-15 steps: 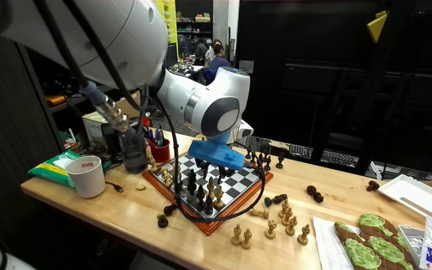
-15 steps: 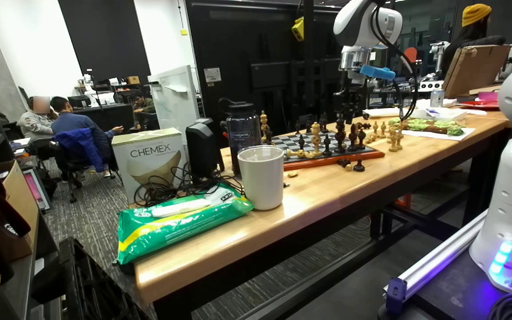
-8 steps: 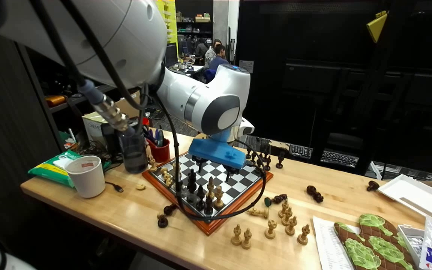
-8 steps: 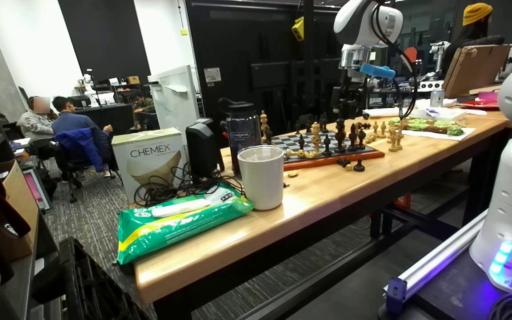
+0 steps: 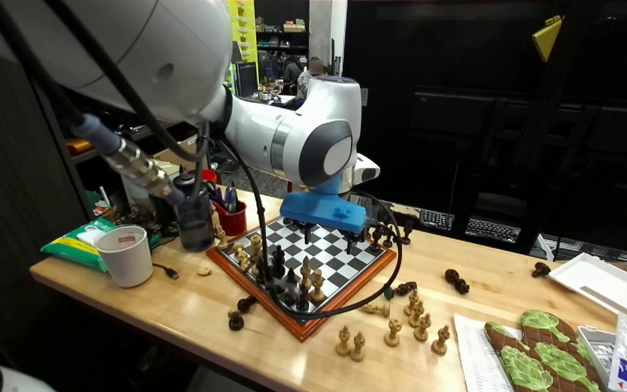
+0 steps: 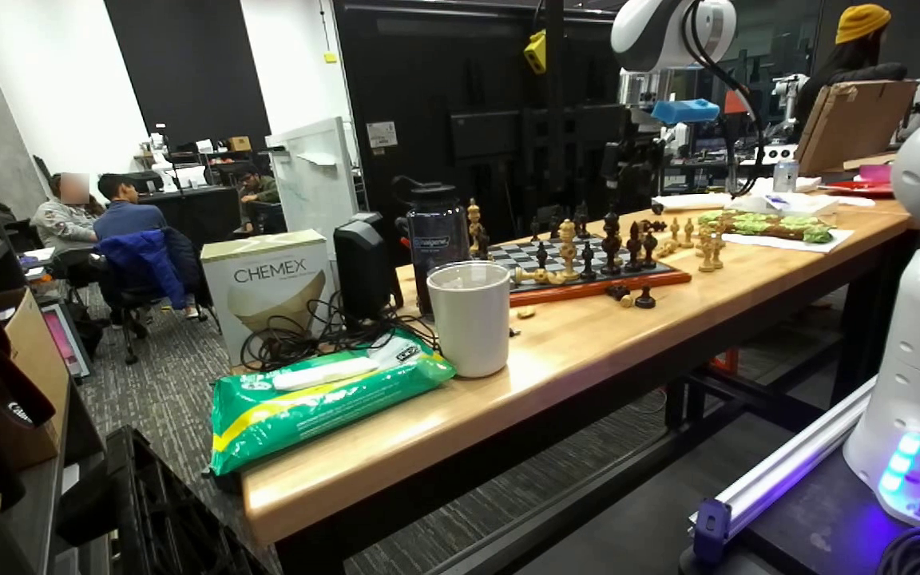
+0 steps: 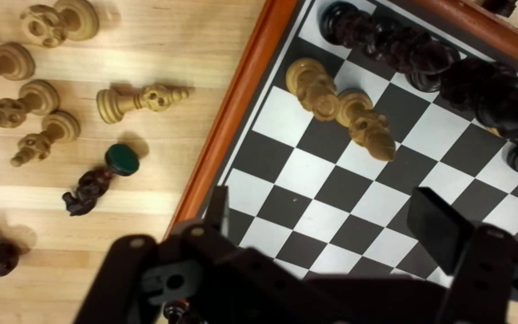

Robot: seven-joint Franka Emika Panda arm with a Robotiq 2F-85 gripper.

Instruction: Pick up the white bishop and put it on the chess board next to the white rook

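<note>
The chess board (image 5: 354, 291), with its reddish-brown frame, lies on the wooden table. Near its front corner stand two light pieces close together. The one with a flat cup-like top looks like the white rook (image 7: 315, 92); the one with a pointed top looks like the white bishop (image 7: 371, 130). Both are upright, and an exterior view shows the bishop (image 5: 306, 269) just behind the rook (image 5: 318, 286). My gripper (image 7: 319, 216) is above the board, apart from both pieces, its fingers (image 7: 436, 229) spread wide with bare squares between them. In an exterior view the gripper (image 5: 328, 245) hangs over the board's middle.
Dark pieces (image 7: 394, 40) crowd the board edge beside the two light ones. Several light pieces (image 5: 392, 332) stand on the table in front, with a fallen one (image 7: 142, 101) beside the frame. A dark bottle (image 5: 195, 220) and a pale cup (image 5: 124, 256) flank the board.
The jaws have spread from partly open to wide. My gripper has risen and shifted away from the two light pieces, which stay where they stood.
</note>
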